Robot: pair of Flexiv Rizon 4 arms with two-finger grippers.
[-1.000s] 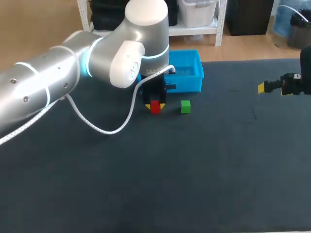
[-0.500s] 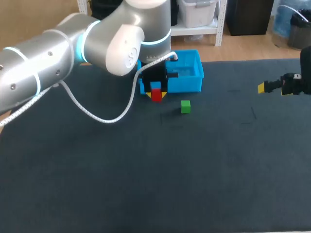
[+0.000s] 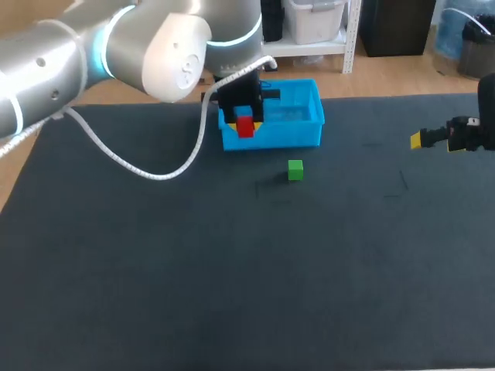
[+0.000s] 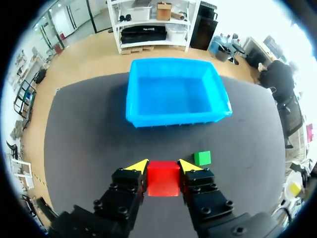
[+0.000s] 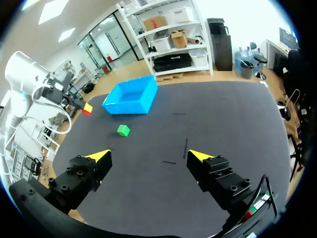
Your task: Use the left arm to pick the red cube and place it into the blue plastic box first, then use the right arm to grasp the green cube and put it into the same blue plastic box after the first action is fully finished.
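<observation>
The red cube (image 4: 163, 178), pinched in the left gripper (image 4: 163, 167), is held raised just short of the blue plastic box (image 3: 309, 133) for dropping in, it seems, while the right gripper (image 5: 149, 156) is parked spread wide, well clear of the green cube (image 3: 295, 170).

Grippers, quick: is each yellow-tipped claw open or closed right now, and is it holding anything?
Left gripper: closed on the red cube.
Right gripper: open, holding nothing.

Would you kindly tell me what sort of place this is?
Likely a robotics test bench: the left arm hangs over a dark-matted table bearing a blue plastic box and a green cube.
</observation>
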